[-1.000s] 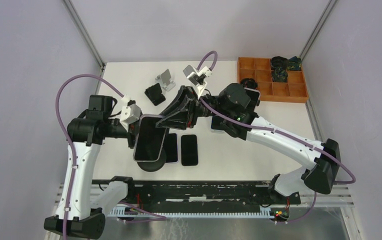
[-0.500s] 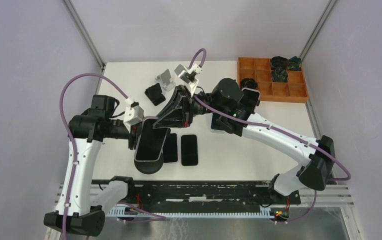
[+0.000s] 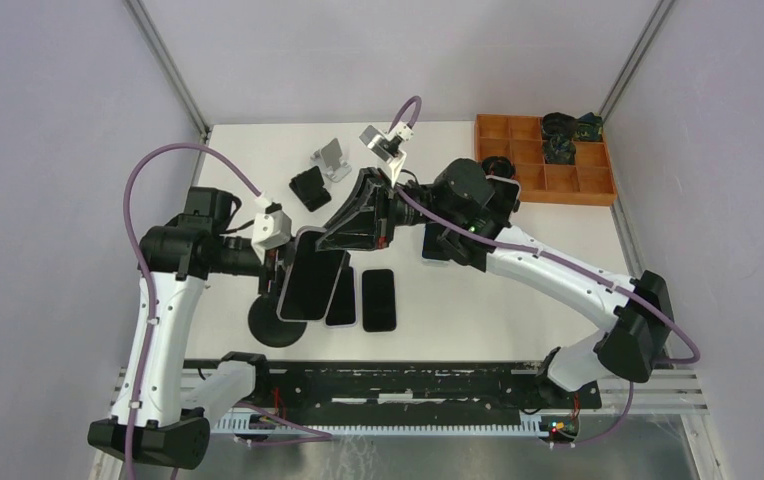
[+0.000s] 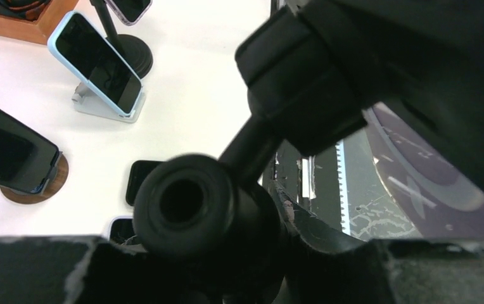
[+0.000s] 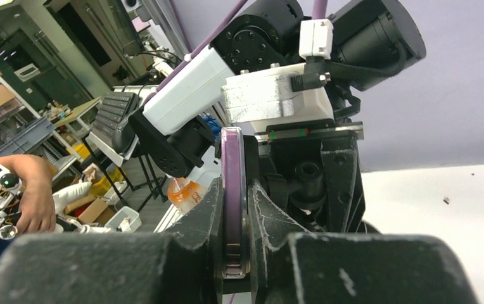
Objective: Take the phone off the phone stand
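Right gripper (image 3: 331, 240): clenched on the upper edge of the purple-cased phone (image 3: 310, 280), placed to pull it free.
Left gripper (image 3: 275, 266): appears clamped on the neck of the black phone stand (image 3: 276, 323) (a brace against that pull).
Phone: tilted above the table (image 3: 558, 225), between both grippers.
Hidden: whether phone and stand have parted, since the phone covers their joint.

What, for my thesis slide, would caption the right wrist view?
Right end effector pinching the phone edge-on, left arm close behind.
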`<action>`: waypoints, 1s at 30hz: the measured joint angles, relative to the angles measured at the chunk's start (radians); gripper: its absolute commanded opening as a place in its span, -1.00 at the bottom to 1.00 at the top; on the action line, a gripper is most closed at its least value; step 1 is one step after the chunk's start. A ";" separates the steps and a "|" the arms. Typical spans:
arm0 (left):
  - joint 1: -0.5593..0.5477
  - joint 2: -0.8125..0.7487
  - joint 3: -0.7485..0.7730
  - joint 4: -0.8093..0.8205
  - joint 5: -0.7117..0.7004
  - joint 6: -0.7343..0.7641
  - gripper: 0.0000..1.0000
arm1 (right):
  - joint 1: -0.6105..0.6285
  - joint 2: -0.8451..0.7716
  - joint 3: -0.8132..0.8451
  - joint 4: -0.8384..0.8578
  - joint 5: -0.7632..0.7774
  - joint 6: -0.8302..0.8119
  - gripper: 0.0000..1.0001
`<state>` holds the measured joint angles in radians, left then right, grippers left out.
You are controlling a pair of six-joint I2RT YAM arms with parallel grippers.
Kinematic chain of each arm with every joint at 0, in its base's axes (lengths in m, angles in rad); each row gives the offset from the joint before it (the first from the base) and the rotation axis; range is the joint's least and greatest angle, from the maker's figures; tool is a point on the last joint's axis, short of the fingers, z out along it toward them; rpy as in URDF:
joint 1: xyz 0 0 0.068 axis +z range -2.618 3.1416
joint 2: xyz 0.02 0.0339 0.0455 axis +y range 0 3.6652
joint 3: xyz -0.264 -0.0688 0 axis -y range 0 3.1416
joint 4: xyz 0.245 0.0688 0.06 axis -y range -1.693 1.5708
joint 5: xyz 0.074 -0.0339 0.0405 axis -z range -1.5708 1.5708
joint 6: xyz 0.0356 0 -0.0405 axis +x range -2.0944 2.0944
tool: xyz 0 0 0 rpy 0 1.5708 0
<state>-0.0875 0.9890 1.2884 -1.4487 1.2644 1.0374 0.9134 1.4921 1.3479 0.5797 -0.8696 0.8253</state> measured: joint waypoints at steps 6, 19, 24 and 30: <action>-0.003 -0.001 -0.018 0.022 -0.006 0.034 -0.96 | -0.018 -0.059 -0.087 0.016 0.048 0.007 -1.00; -0.013 -0.022 -0.048 0.045 -0.008 0.065 -0.96 | -0.019 -0.124 -0.229 0.128 0.119 0.036 -1.00; -0.013 -0.043 -0.079 0.045 -0.007 0.090 -0.96 | -0.019 -0.145 -0.284 0.189 0.151 0.058 -1.00; -0.013 -0.062 -0.091 0.034 -0.016 0.130 -0.96 | -0.043 -0.171 -0.300 0.235 0.166 0.072 -1.00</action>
<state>-0.1005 0.9272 1.1973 -1.4147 1.2488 1.1671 0.8700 1.3216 1.0481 0.8150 -0.7033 0.8978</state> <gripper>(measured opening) 0.400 0.172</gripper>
